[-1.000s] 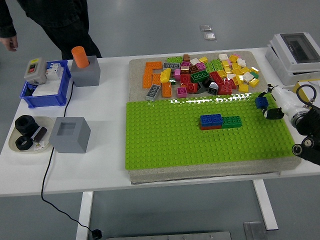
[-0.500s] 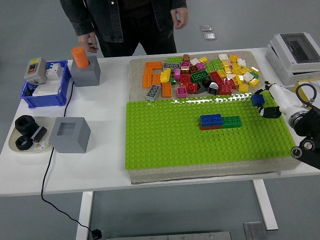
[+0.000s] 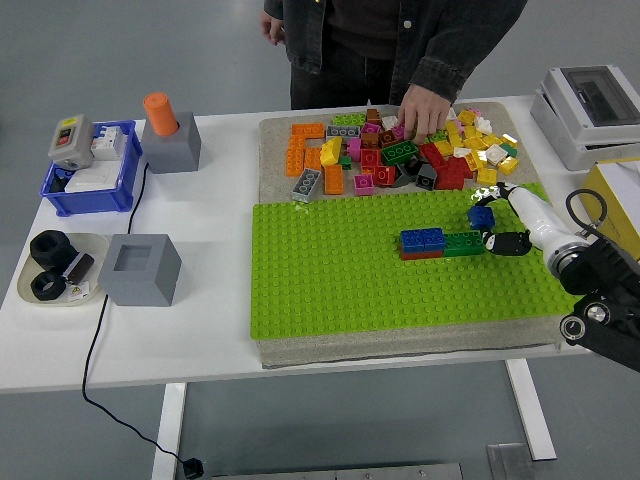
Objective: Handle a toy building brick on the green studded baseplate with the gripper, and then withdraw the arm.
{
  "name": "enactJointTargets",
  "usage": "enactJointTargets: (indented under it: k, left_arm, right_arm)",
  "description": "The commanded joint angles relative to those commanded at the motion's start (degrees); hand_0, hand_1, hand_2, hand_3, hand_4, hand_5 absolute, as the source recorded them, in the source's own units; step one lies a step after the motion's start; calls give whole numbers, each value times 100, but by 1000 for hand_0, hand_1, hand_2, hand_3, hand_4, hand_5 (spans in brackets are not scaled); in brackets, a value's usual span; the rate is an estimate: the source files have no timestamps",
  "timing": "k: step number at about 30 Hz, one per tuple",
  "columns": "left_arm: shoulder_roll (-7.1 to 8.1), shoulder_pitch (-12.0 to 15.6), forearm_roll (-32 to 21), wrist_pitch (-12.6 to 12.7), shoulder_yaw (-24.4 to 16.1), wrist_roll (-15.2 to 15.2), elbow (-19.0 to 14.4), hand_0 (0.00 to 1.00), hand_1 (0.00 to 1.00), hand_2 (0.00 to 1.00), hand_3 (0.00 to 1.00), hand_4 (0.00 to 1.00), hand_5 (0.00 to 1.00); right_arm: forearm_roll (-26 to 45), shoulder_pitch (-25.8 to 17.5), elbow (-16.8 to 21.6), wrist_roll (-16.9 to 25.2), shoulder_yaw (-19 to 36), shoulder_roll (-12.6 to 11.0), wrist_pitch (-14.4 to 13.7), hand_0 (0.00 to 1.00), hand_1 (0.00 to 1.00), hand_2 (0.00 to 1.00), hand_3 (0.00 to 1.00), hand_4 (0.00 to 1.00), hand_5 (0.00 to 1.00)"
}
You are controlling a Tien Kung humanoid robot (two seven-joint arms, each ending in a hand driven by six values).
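I see a small blue brick pinched in the fingers of my right hand, held just above the green studded baseplate near its far right part. The fingers are closed narrowly around it, white ones over the top and a dark one curled below. Just to the left of the held piece, a short row sits pressed onto the baseplate: two blue bricks on a red layer, with a green brick joined at their right end. The held brick is close to that green end, but I cannot tell whether it touches. My right arm comes in from the right edge, low over the baseplate's right side.

Beyond the baseplate, on the same grey mat, lies a loose pile of mixed bricks in orange, yellow, red, pink, green and white. A person's hand reaches down into the far side of that pile, fingers among the pieces.

On the left of the white table are a grey block with an orange peg, a blue bin, a hollow grey cube and a tray of black parts. A grey-lidded box stands at the far right corner.
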Motion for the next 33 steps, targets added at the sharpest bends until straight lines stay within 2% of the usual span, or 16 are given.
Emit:
enactJointTargets:
  k: [8, 14, 33]
  left_arm:
    - [-2, -1, -17, -3, 9, 0, -1, 849, 895, 854, 631, 906, 421]
    - [-4, -11, -21, -2, 10, 0, -2, 849, 895, 853, 632, 907, 422]
    - [-4, -21, -49, -13, 45, -17, 0, 848, 892, 852, 631, 910, 428]
  right_arm:
    - [-52, -67, -12, 37, -35, 232, -53, 998, 998, 998, 575, 568, 2]
    - [18, -16, -180, 90, -125, 376, -65, 998, 998, 996, 576, 567, 2]
    - [191, 27, -470, 188, -336, 537, -54, 998, 998, 994, 576, 566, 2]
